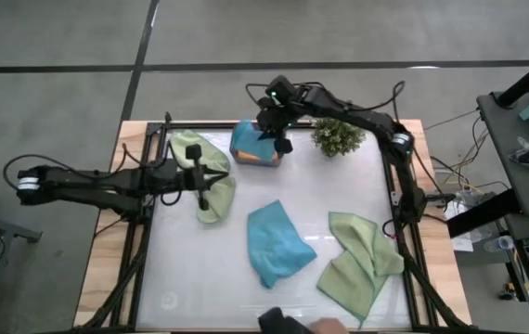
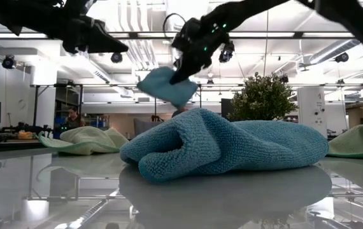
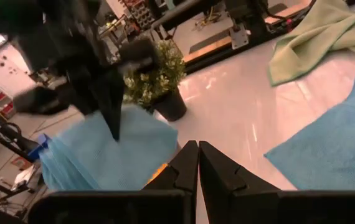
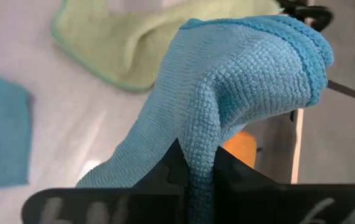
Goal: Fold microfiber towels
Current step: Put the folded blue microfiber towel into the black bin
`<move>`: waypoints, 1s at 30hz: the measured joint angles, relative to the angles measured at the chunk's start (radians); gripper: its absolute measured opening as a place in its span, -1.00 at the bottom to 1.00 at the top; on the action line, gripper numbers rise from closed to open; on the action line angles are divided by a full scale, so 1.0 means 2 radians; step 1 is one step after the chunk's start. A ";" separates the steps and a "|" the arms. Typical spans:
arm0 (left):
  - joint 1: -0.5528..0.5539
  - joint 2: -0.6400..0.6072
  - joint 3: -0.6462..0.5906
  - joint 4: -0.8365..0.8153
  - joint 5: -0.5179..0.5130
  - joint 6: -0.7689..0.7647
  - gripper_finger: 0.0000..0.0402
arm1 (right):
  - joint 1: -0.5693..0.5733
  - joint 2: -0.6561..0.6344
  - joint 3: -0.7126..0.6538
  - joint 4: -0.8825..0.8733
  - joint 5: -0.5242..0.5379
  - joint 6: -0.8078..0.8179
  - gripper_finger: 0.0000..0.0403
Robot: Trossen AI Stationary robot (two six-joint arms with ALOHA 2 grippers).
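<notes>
Right hand [image 1: 277, 139] pinches a folded teal-blue microfiber towel [image 1: 251, 141] over the orange one [image 1: 263, 162] at the surface's far edge, left hand [image 1: 199, 176] shut, three towels still crumpled.

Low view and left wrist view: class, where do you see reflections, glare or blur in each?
Low view: the glossy table mirrors the crumpled teal towel, and ceiling strip lights glare behind the dark arms. Left wrist view: the right gripper pinching the lifted teal towel looks motion-blurred, and pale sheen lies on the table beside the potted plant.
</notes>
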 joint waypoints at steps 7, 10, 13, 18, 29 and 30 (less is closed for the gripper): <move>0.000 0.019 0.000 0.000 0.000 0.004 -1.00 | -0.017 0.082 0.087 -0.057 0.000 -0.083 -0.94; 0.000 0.031 0.000 0.003 -0.001 0.012 -1.00 | -0.027 0.116 0.134 -0.087 0.006 -0.102 -0.94; 0.001 0.041 0.000 0.013 -0.003 0.016 -1.00 | -0.036 0.147 0.178 -0.114 0.009 -0.108 -0.94; 0.010 0.052 0.000 0.020 -0.013 0.018 -1.00 | -0.043 0.159 0.170 -0.137 0.005 -0.138 -0.94; 0.026 0.063 0.000 0.035 -0.014 0.016 -1.00 | -0.037 0.165 0.168 -0.135 -0.045 -0.147 -0.94; 0.026 0.066 0.000 0.035 -0.014 0.016 -1.00 | -0.035 0.170 0.168 -0.131 -0.042 -0.147 -0.94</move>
